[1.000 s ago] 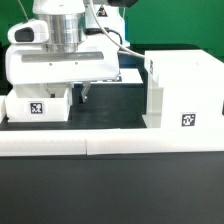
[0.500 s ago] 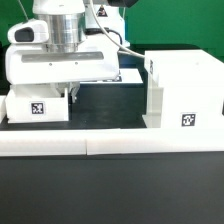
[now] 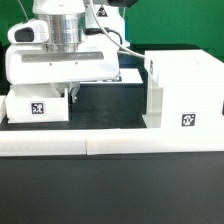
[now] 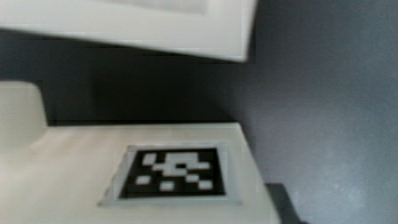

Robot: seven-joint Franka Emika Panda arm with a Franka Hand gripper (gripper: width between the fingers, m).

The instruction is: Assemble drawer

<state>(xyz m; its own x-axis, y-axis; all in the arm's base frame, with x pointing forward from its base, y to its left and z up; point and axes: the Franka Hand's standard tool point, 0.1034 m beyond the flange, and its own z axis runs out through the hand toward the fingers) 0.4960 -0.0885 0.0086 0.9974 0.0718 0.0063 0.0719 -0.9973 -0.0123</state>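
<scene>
A small white tray [image 3: 38, 106] with a square marker on its front stands at the exterior view's left, just behind the border wall. My gripper [image 3: 70, 93] hangs low over the tray's right wall. One dark finger [image 3: 73, 92] presses against the outside of that wall; the other finger shows just inside it. The wrist view shows the tray [image 4: 71, 170] and a marker on it from close up, with a dark finger [image 4: 285, 203] at its edge. The tall open-fronted housing [image 3: 185, 85] stands at the exterior view's right, a marker low on its front.
The long low white border wall [image 3: 110, 146] runs across the front. A white piece [image 3: 130, 76] shows behind my hand, mostly hidden. A white flat edge [image 4: 160, 25] crosses the wrist view. Dark table [image 3: 110, 105] lies between tray and housing.
The outer finger moved toward the exterior view's left, up against the tray's right wall, while the hand stayed put. Nothing has moved in the last half second.
</scene>
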